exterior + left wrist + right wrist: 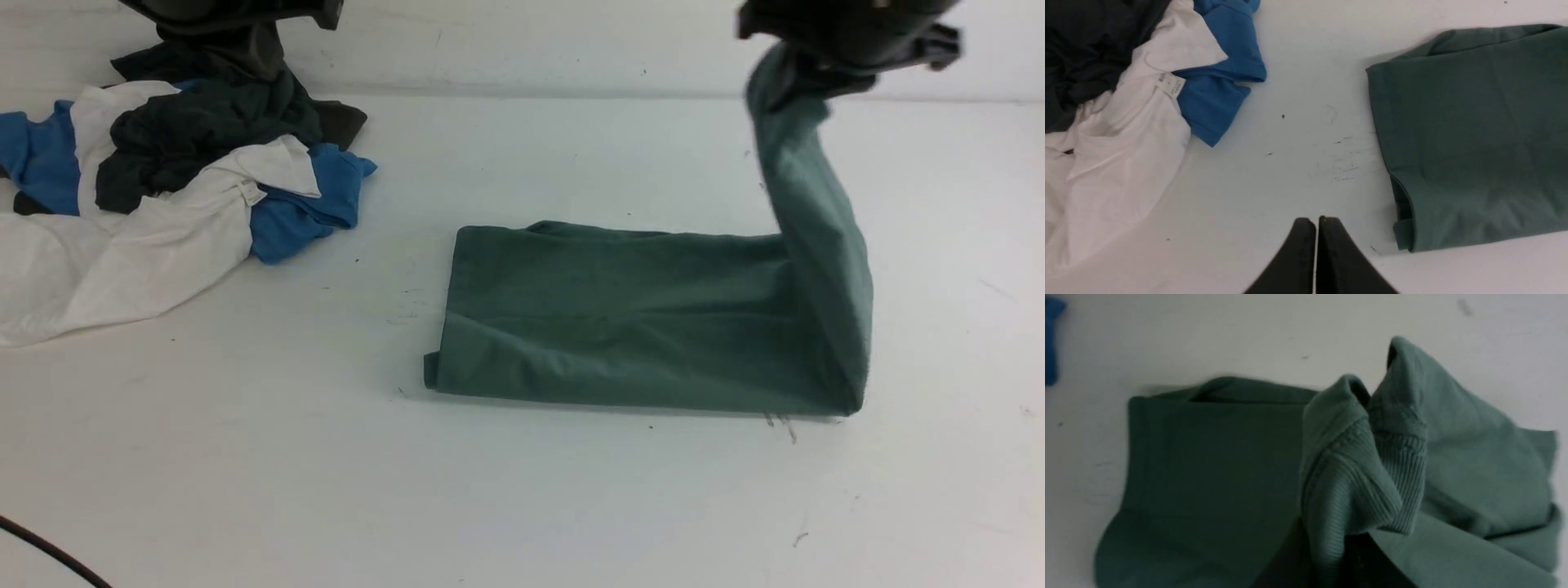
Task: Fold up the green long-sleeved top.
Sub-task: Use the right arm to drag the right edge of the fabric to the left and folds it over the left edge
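Green long-sleeved top (637, 318): soft matt knit cloth, fine even texture, few creases. Ribbed band (1367, 486): coarser, ridged.
Table (522, 506): white, smooth, matt, faint dark scuffs.
Left gripper (1316, 221): black, smooth, dull, plastic-looking.
White garment (122, 253), blue garment (302, 216), dark garment (204, 122): matt crumpled cloth.

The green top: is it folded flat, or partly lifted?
Partly folded: most of the green top lies flat in layers, but the right gripper, shut on its ribbed edge, holds one end up.
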